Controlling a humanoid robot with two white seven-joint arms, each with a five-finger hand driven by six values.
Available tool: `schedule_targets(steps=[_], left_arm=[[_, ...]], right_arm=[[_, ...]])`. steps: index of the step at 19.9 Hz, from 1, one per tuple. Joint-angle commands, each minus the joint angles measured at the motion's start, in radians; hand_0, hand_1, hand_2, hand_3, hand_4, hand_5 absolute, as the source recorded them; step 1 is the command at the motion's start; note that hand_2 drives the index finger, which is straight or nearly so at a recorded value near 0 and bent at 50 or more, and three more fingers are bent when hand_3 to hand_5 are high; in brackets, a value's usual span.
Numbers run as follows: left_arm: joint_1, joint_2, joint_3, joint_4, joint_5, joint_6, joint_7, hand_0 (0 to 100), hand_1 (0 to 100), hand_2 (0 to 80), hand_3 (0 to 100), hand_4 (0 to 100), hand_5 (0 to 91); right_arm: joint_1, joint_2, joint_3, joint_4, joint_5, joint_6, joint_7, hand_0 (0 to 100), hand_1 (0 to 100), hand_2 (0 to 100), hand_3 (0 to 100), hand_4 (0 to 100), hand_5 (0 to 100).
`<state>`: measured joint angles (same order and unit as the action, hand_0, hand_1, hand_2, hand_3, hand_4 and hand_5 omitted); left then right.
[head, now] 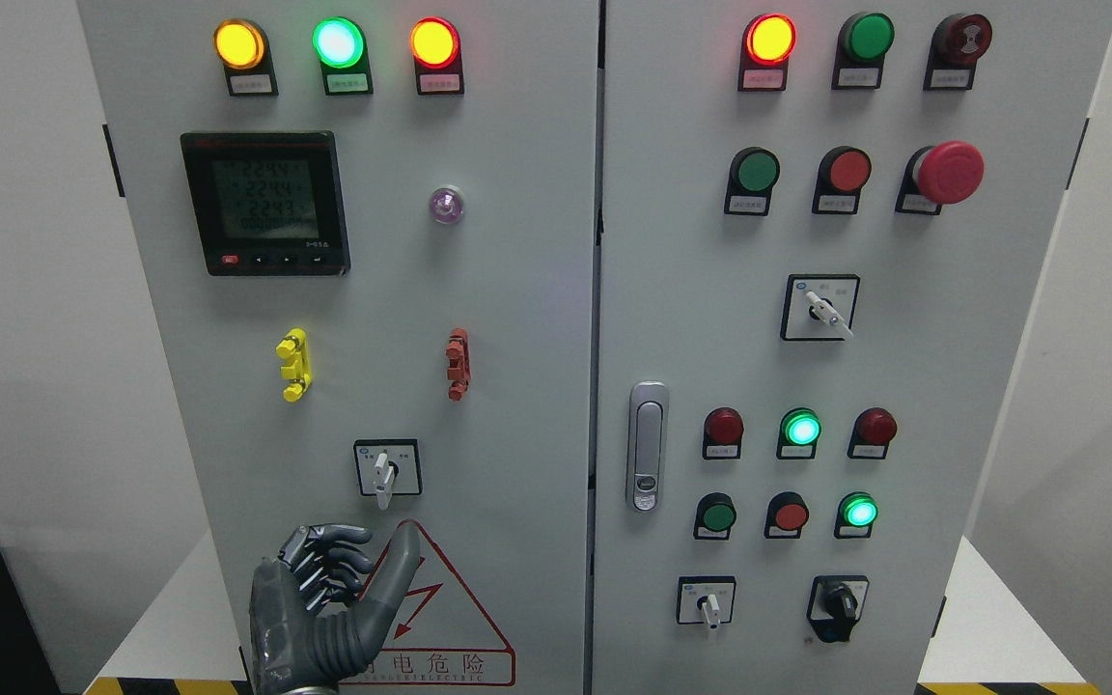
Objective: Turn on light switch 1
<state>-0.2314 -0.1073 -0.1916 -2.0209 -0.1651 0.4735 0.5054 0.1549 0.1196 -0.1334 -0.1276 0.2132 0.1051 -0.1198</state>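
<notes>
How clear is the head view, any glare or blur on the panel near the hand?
Head view: evenly lit and sharp; the lit lamps bloom slightly; the meter digits are faint but legible; the small labels are too small to read; the left hand below the selector switch is in focus.

left robot hand [324, 603] raised below rotary switch [384, 470]
</notes>
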Motion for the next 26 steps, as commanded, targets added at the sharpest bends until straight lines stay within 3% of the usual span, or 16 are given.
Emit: schedule_targets(steps=[1, 26], left_arm=[[-0.034, -0.025, -0.003, 0.030, -0.017, 0.005, 0.021, 5, 71, 56.7, 81, 85, 77.4], [-0.117, -0.038, 0.003, 0.053, -0.027, 0.097, 0.039, 12, 73, 57.1, 83, 85, 77.3]], right_arm=[[0.000, 0.000, 0.000, 0.000, 0.000, -0.001, -0.001, 5, 0, 0, 0, 0, 0], [0.000, 0.000, 0.000, 0.000, 0.000, -0.001, -0.001, 5, 0, 0, 0, 0, 0]])
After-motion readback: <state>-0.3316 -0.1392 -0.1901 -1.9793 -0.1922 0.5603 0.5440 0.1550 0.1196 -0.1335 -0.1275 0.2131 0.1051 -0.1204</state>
